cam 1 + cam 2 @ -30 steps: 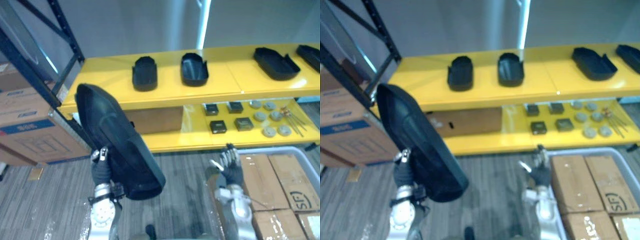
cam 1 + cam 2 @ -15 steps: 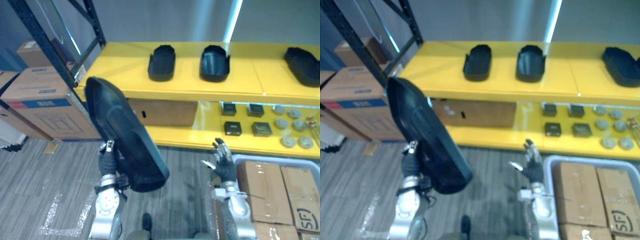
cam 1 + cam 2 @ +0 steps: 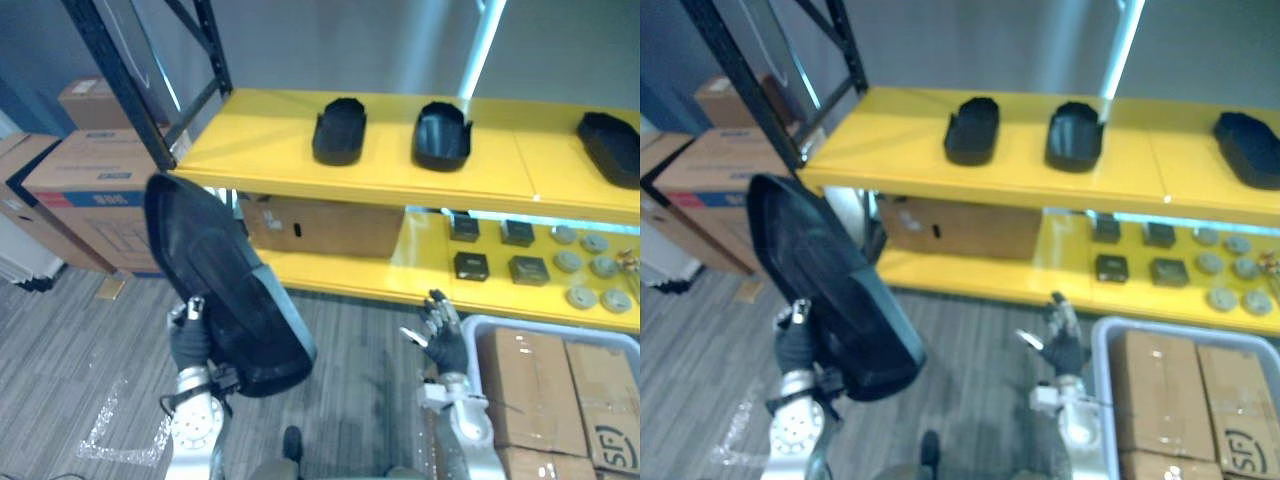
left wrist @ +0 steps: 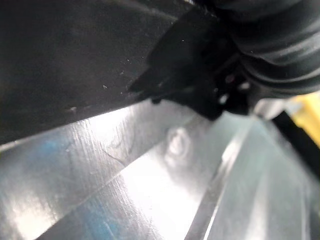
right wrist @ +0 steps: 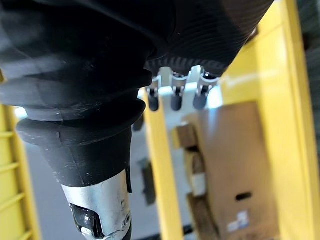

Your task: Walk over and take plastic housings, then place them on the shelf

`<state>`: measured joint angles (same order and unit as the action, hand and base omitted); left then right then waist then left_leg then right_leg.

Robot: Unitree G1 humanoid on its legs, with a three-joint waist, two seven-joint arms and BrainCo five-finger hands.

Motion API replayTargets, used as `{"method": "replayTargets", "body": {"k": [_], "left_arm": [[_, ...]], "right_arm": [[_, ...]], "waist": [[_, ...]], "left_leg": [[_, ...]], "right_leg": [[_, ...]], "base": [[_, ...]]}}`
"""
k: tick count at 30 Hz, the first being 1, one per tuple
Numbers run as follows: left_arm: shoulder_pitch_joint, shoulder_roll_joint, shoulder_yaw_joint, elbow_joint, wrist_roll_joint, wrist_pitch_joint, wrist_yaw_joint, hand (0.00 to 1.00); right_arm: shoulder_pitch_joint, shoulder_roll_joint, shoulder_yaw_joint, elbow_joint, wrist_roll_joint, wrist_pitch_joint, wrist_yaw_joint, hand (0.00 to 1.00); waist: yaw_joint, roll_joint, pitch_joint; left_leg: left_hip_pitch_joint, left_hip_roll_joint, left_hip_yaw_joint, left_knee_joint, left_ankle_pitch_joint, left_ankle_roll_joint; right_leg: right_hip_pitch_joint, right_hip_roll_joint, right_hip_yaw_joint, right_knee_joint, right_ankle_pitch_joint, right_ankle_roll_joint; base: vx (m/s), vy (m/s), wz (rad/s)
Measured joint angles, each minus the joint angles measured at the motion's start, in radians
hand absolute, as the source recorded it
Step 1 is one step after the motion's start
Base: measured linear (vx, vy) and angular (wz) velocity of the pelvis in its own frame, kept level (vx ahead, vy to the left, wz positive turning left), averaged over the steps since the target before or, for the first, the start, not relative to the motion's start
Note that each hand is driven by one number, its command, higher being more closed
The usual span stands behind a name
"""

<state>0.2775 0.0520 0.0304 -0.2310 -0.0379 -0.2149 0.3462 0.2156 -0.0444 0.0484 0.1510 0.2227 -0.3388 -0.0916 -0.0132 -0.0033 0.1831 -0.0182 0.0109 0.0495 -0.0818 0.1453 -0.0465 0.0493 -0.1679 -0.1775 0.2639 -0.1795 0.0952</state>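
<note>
Black housing (image 3: 225,285): gripped in left hand (image 3: 190,343), rising above it. Right hand (image 3: 443,340): fingers spread, empty. Shelf (image 3: 270,150): beyond both.

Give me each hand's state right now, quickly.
Left hand: closed on the large black plastic housing, held up off the floor.
Right hand: open, fingers spread, holding nothing.

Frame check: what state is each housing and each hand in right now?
large housing: carried at the left hand, tilted, not yet on the top shelf.
right hand: open, empty.
left small housing: lying on the top shelf.
right small housing: lying beside it, apart.
long housing: lying further right on that shelf.
</note>
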Motion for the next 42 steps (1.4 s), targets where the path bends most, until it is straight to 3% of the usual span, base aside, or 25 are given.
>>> {"method": "replayTargets", "body": {"k": [2, 3, 4, 7, 8, 9, 10, 11, 12, 15, 17, 18, 20, 22, 23, 24, 26, 28, 29, 30, 33, 34, 37, 40, 42], "left_arm": [[-0.003, 0.016, 0.010, -0.012, -0.002, 0.000, -0.015, 1.00], [-0.012, 0.025, 0.009, -0.015, -0.002, -0.001, -0.020, 1.00], [-0.016, 0.030, 0.009, -0.015, -0.002, -0.001, -0.020, 1.00], [-0.021, 0.068, 0.001, -0.015, -0.046, -0.007, -0.018, 1.00], [-0.018, 0.093, -0.006, -0.013, -0.052, -0.011, -0.012, 1.00], [-0.018, 0.085, -0.017, -0.011, -0.064, -0.014, -0.006, 1.00], [-0.013, 0.073, -0.036, -0.008, -0.070, -0.022, -0.005, 1.00], [-0.010, 0.042, -0.078, -0.004, -0.073, -0.029, -0.002, 1.00], [-0.009, 0.032, -0.100, 0.004, -0.073, -0.033, 0.001, 1.00], [-0.009, 0.004, -0.136, 0.009, -0.082, -0.037, 0.011, 1.00], [0.000, -0.001, -0.139, 0.021, -0.082, -0.037, 0.034, 1.00], [-0.012, 0.000, -0.133, 0.039, -0.082, -0.037, 0.041, 1.00], [-0.012, -0.011, -0.121, 0.066, -0.084, -0.033, 0.043, 1.00], [-0.012, -0.025, -0.112, 0.081, -0.084, -0.022, 0.038, 1.00], [-0.012, -0.026, -0.119, 0.081, -0.083, -0.023, 0.029, 1.00], [-0.013, -0.025, -0.119, 0.079, -0.082, -0.024, 0.022, 1.00], [-0.013, -0.025, -0.116, 0.075, -0.082, -0.024, 0.022, 1.00], [-0.009, -0.025, -0.115, 0.070, -0.082, -0.025, 0.022, 1.00], [-0.004, -0.024, -0.115, 0.063, -0.081, -0.026, 0.021, 1.00], [-0.004, -0.013, -0.111, 0.069, -0.080, -0.032, 0.020, 1.00], [-0.019, 0.004, -0.105, 0.072, -0.065, -0.032, 0.019, 1.00], [-0.023, 0.009, -0.105, 0.072, -0.061, -0.032, 0.019, 1.00], [-0.044, 0.021, -0.098, 0.069, -0.031, -0.031, 0.009, 1.00], [-0.049, 0.024, -0.081, 0.039, 0.009, -0.021, 0.001, 1.00], [-0.063, 0.036, -0.071, 0.035, 0.011, 0.002, 0.021, 1.00]], "right_arm": [[0.009, 0.018, -0.017, 0.015, 0.001, 0.007, -0.014, 0.00], [0.013, 0.038, -0.034, 0.016, 0.005, 0.007, -0.010, 0.00], [0.016, 0.043, -0.037, 0.015, 0.011, 0.006, -0.008, 0.00], [0.052, 0.052, -0.034, 0.011, 0.016, 0.006, 0.032, 0.00], [0.079, 0.062, -0.034, -0.001, 0.017, 0.003, 0.049, 0.00], [0.104, 0.070, -0.031, -0.021, 0.018, -0.003, 0.066, 0.00], [0.123, 0.058, -0.030, -0.048, 0.019, -0.010, 0.072, 0.00], [0.163, 0.026, -0.028, -0.106, 0.020, -0.026, 0.078, 0.00], [0.168, 0.018, -0.022, -0.103, 0.018, -0.035, 0.087, 0.00], [0.166, 0.013, 0.011, -0.107, -0.014, -0.044, 0.088, 0.00], [0.166, 0.010, 0.028, -0.107, -0.037, -0.045, 0.079, 0.00], [0.161, 0.012, 0.031, -0.108, -0.041, -0.049, 0.072, 0.00], [0.152, -0.001, 0.029, -0.108, -0.047, -0.051, 0.068, 0.00], [0.144, -0.010, 0.025, -0.109, -0.052, -0.055, 0.067, 0.00], [0.128, -0.025, 0.012, -0.108, -0.051, -0.058, 0.067, 0.00], [0.104, -0.036, -0.002, -0.107, -0.051, -0.058, 0.067, 0.00], [0.086, -0.038, -0.014, -0.106, -0.049, -0.060, 0.067, 0.00], [0.086, -0.039, -0.015, -0.104, -0.040, -0.060, 0.067, 0.00], [0.087, -0.042, -0.013, -0.104, -0.039, -0.073, 0.066, 0.00], [0.089, -0.034, -0.004, -0.083, -0.036, -0.082, 0.060, 0.00], [0.077, -0.011, 0.019, -0.055, -0.029, -0.095, 0.005, 0.00], [0.069, -0.008, 0.021, -0.048, -0.029, -0.095, -0.003, 0.00], [0.044, 0.005, 0.020, -0.045, -0.004, -0.097, -0.054, 0.00], [0.029, 0.033, 0.003, -0.041, -0.051, -0.100, -0.119, 0.00], [0.019, 0.042, 0.001, -0.024, -0.093, -0.107, -0.153, 0.00]], "waist": [[-0.004, -0.014, 0.015], [-0.007, -0.003, 0.043], [-0.013, -0.007, 0.049], [-0.026, -0.041, 0.069], [-0.032, -0.096, 0.062], [-0.040, -0.137, 0.067], [-0.043, -0.122, 0.068], [-0.054, -0.051, 0.070], [-0.057, -0.053, 0.059], [-0.054, -0.024, 0.023], [-0.048, -0.012, -0.001], [-0.051, -0.005, 0.001], [-0.050, 0.019, 0.008], [-0.049, 0.030, 0.008], [-0.035, 0.042, 0.001], [-0.023, 0.043, 0.000], [-0.024, 0.040, 0.002], [-0.022, 0.043, 0.001], [-0.018, 0.047, -0.001], [-0.004, 0.017, 0.001], [-0.012, -0.029, 0.003], [-0.010, -0.032, 0.002], [-0.017, -0.026, 0.004], [-0.023, -0.021, 0.004], [-0.029, -0.013, 0.005]], "left_leg": [[0.025, 0.016, 0.014, 0.000, -0.008, 0.009], [0.045, 0.040, 0.022, 0.000, -0.026, 0.019], [0.052, 0.050, 0.026, 0.000, -0.036, 0.012], [0.049, 0.092, 0.080, 0.025, -0.068, -0.007], [0.060, 0.064, 0.115, 0.013, -0.091, -0.021], [0.036, 0.053, 0.149, 0.191, -0.129, 0.015], [0.012, 0.077, 0.163, 0.296, -0.194, 0.009], [0.003, 0.128, 0.177, 0.316, -0.274, -0.036], [0.022, 0.134, 0.178, 0.291, -0.284, -0.052], [0.029, 0.161, 0.177, 0.265, -0.284, -0.054], [0.038, 0.187, 0.180, 0.288, -0.291, -0.025], [-0.007, 0.207, 0.185, 0.423, -0.305, 0.024], [-0.066, 0.249, 0.181, 0.618, -0.292, 0.047], [-0.111, 0.266, 0.177, 0.735, -0.289, 0.041], [-0.121, 0.228, 0.175, 0.718, -0.327, 0.020], [-0.127, 0.173, 0.174, 0.654, -0.350, 0.019], [-0.133, 0.098, 0.148, 0.489, -0.334, -0.003], [-0.135, 0.079, 0.117, 0.333, -0.249, -0.015], [-0.133, 0.086, 0.114, 0.273, -0.164, -0.016], [-0.119, 0.066, 0.127, 0.295, -0.140, -0.005], [-0.120, 0.039, 0.150, 0.326, -0.195, 0.028], [-0.117, 0.034, 0.156, 0.326, -0.202, 0.034], [-0.051, 0.011, 0.177, 0.282, -0.214, 0.052], [0.003, 0.010, 0.217, 0.243, -0.226, 0.071], [0.012, 0.025, 0.242, 0.224, -0.231, 0.079]], "right_leg": [[-0.053, 0.001, 0.043, 0.116, 0.002, -0.010], [-0.101, 0.011, 0.082, 0.208, -0.022, -0.079], [-0.117, 0.022, 0.096, 0.216, -0.039, -0.091], [-0.152, 0.054, 0.124, 0.079, -0.033, -0.060], [-0.157, 0.027, 0.148, 0.031, -0.020, -0.025], [-0.171, -0.011, 0.138, 0.036, 0.014, -0.023], [-0.160, -0.002, 0.133, 0.022, 0.025, -0.017], [-0.133, 0.044, 0.103, -0.008, 0.044, -0.009], [-0.126, 0.050, 0.099, -0.016, 0.057, -0.007], [-0.116, 0.085, 0.095, -0.034, 0.052, -0.017], [-0.099, 0.108, 0.096, -0.035, 0.034, -0.045], [-0.078, 0.115, 0.091, -0.036, 0.028, -0.055], [-0.024, 0.130, 0.083, -0.037, 0.021, -0.068], [0.031, 0.130, 0.077, -0.054, 0.013, -0.082], [0.051, 0.115, 0.091, -0.065, 0.008, -0.088], [0.064, 0.095, 0.106, -0.078, 0.008, -0.089], [0.090, 0.071, 0.108, -0.094, 0.008, -0.088], [0.112, 0.074, 0.110, -0.101, 0.004, -0.083], [0.128, 0.082, 0.125, -0.100, -0.017, -0.057], [0.148, 0.057, 0.149, -0.091, -0.053, -0.034], [0.125, 0.019, 0.156, -0.040, -0.052, -0.034], [0.115, 0.013, 0.156, -0.023, -0.048, -0.031], [0.087, -0.007, 0.152, 0.075, -0.008, -0.021], [0.030, -0.025, 0.130, 0.190, 0.034, -0.019], [0.001, -0.017, 0.092, 0.187, 0.003, -0.026]], "base": [[0.03, -0.004, -0.39], [-0.03, -0.034, -0.44], [-0.08, -0.045, -0.41], [-0.09, -0.064, -0.36], [0.06, -0.095, -0.15], [0.11, -0.101, -0.13], [0.18, -0.089, 0.08], [0.09, -0.050, 0.07], [0.09, -0.040, 0.12], [0.17, -0.103, 0.10], [0.24, -0.110, 0.13], [0.27, -0.160, 0.20], [0.22, -0.137, 0.11], [0.29, -0.079, -0.01], [0.33, -0.028, -0.28], [0.28, 0.028, -0.31], [0.25, 0.074, -0.15], [0.22, 0.127, -0.12], [0.24, 0.193, -0.32], [0.23, 0.182, -0.32], [0.18, 0.150, -0.11], [0.13, 0.154, -0.17], [0.13, 0.170, -0.17], [0.11, 0.159, -0.35], [0.08, 0.093, -0.42]]}}
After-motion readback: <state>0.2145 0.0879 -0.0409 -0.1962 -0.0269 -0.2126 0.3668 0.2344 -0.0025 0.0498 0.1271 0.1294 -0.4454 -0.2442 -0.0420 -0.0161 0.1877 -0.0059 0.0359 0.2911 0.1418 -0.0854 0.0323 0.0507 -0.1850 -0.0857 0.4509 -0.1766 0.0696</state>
